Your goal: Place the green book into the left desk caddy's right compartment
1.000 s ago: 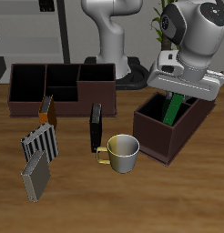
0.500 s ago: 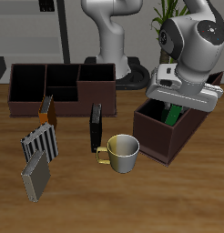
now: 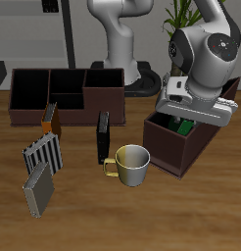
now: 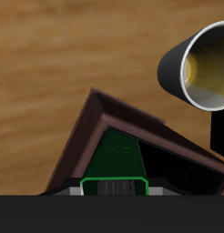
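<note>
The green book point(image 3: 181, 125) stands steeply tilted inside the left desk caddy point(image 3: 171, 147), the dark brown one turned diagonally. Only the book's upper part shows above the rim. My gripper point(image 3: 188, 118) hangs low over the caddy, shut on the book's top end. The wrist view looks down on the green book point(image 4: 115, 157) inside a corner of the caddy point(image 4: 94, 114), in the right compartment point(image 4: 164, 164), with my gripper point(image 4: 114, 187) closed around its top edge. The book's lower end is hidden by the caddy wall.
A yellow and white mug point(image 3: 132, 165) stands just in front of the caddy, and it shows as the mug point(image 4: 199, 64) in the wrist view. A black book point(image 3: 103, 135) stands upright beside it. Grey striped books point(image 3: 40, 157) and a second brown caddy point(image 3: 64, 90) are farther across the table.
The gripper has come down with the green book. The book has sunk deeper into the caddy, so less of it shows above the rim.
</note>
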Tool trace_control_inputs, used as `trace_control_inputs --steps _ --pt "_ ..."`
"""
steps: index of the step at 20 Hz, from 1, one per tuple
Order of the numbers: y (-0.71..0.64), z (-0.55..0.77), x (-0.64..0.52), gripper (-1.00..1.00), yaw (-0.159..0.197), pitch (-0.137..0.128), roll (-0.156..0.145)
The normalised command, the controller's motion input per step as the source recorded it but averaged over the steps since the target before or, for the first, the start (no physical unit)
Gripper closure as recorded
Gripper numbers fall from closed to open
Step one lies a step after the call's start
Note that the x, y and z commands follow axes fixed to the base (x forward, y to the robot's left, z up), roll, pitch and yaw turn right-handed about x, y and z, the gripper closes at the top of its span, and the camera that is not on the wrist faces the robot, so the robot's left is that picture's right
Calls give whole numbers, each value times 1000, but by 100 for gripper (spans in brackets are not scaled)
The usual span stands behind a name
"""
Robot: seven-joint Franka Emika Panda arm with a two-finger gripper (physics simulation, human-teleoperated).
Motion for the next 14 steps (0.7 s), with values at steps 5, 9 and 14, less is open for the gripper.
trace_control_inputs --steps 5,9,14 --pt "-33 99 -5 -100 -2 -11 2" --pt "50 94 -88 -100 26 -26 33" --pt "-62 -11 -230 -100 114 -49 16"
